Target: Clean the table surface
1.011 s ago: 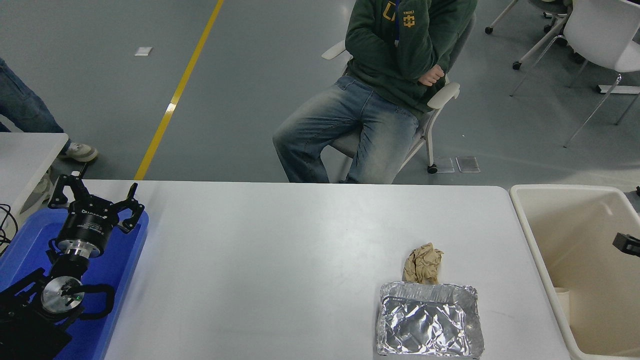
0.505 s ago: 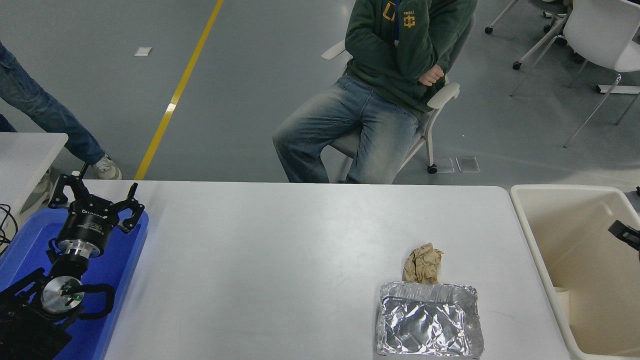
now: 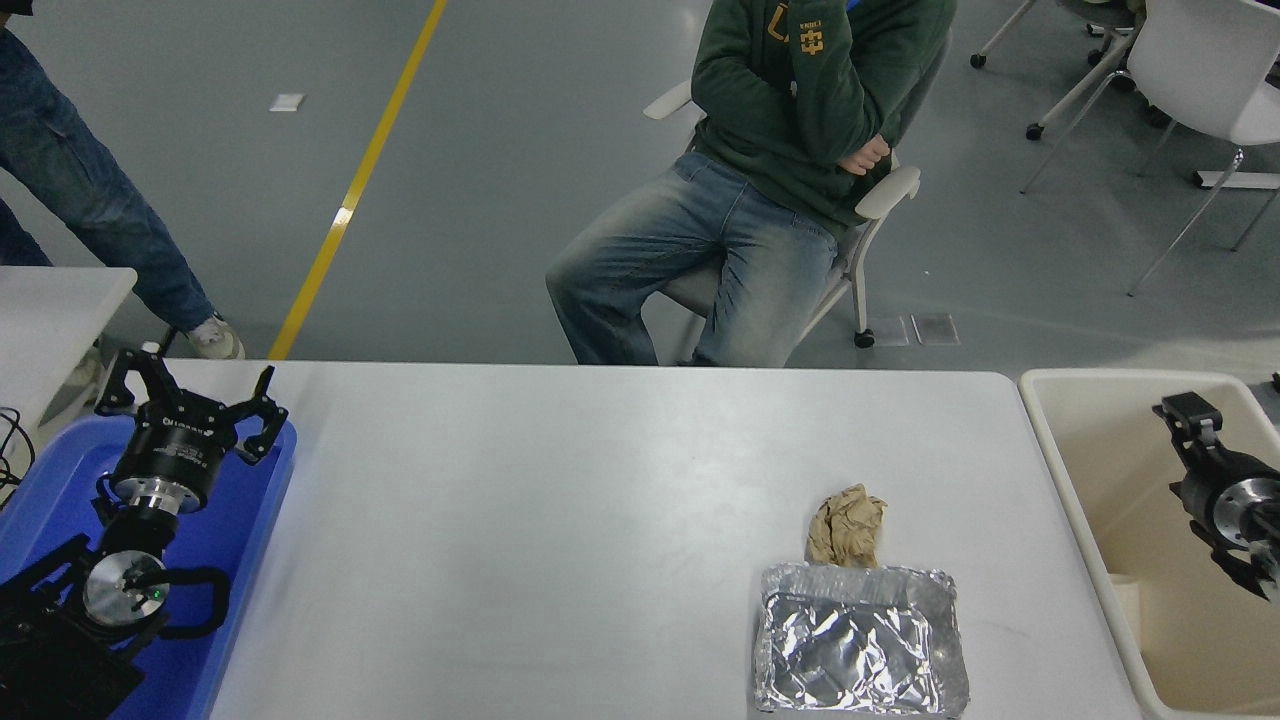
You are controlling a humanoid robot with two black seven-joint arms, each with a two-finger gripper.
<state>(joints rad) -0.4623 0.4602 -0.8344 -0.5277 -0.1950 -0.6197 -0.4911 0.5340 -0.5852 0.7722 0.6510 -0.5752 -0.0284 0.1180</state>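
Note:
The white table surface (image 3: 560, 520) fills the middle of the head view. On its right front lie a crumpled brown paper ball (image 3: 847, 527) and, touching its near side, an empty crinkled foil tray (image 3: 860, 640). My right gripper (image 3: 1205, 490) comes in from the right edge above the beige bin (image 3: 1050, 400), well right of the paper, with its fingers spread and nothing in them. My left gripper (image 3: 190, 395) is parked open at the lower left over the blue plastic tray (image 3: 250, 520).
A person in a green hoodie (image 3: 780, 120) sits on a chair at the far side. Another person's legs (image 3: 90, 200) stand at the far left, by a small white table corner (image 3: 60, 300). A pale object (image 3: 1125, 600) lies in the bin.
My right gripper has come further into view from the right edge, leftward over the bin. The standing person at the left has stepped nearer. The paper and foil tray have not moved.

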